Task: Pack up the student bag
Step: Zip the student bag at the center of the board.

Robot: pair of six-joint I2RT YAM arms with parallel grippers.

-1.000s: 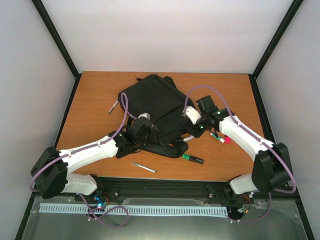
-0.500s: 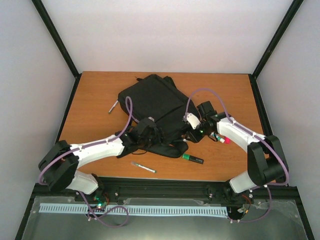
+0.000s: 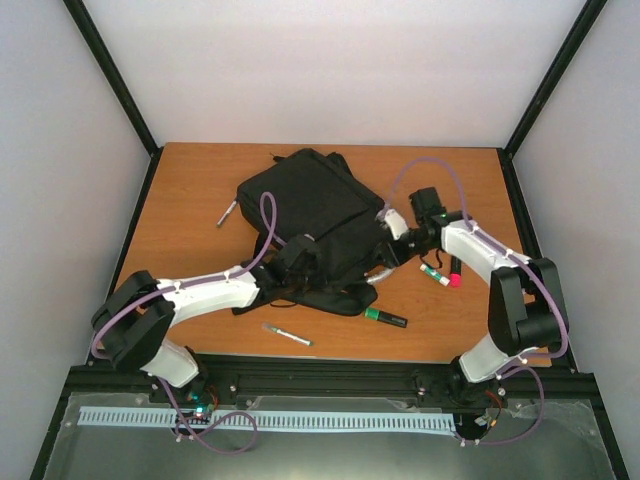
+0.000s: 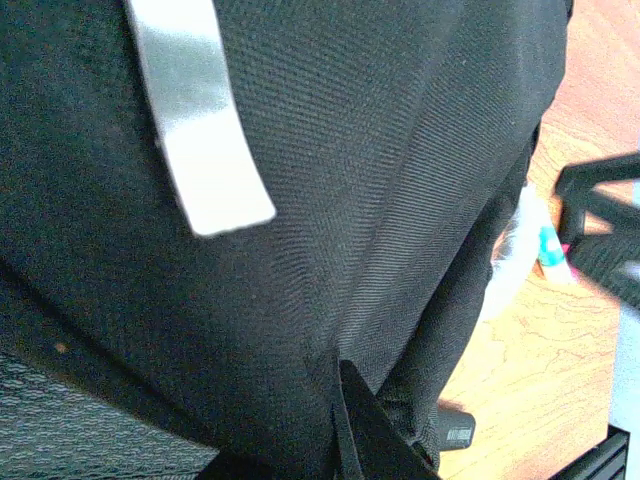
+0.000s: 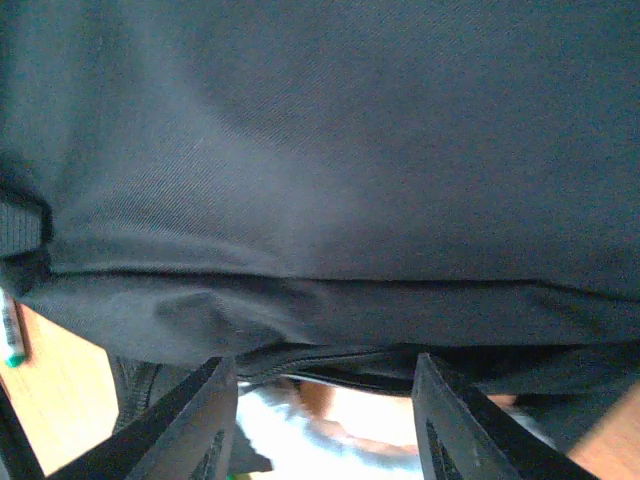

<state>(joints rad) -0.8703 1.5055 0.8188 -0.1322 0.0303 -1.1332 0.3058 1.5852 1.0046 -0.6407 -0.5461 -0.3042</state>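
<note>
— Two arms, both down at the student bag (image 3: 305,205)?

— Yes. It lies flat around the middle of the wooden table (image 3: 190,180), and both arms are stretched to it from the near side. The left gripper (image 3: 305,255) sits over its near edge, and the right gripper (image 3: 383,240) is against its right side.

— Are the jaws shut?

— On the right they stand well apart. That wrist camera shows both fingers (image 5: 190,425) spread, with a fold of the black fabric just off their tips. On the left I can't tell: that wrist view is almost filled with black weave, with a grey strip (image 4: 195,120) across it.

— What's lying loose?

— A green marker (image 3: 385,318) lies just on the near side of the bag, and a thin white pen (image 3: 287,335) lies toward the front edge. A red-capped marker (image 3: 454,272) and a white marker (image 3: 434,271) are beside the right forearm. A silvery pen (image 3: 228,212) lies left of the bag, one end touching it.
</note>
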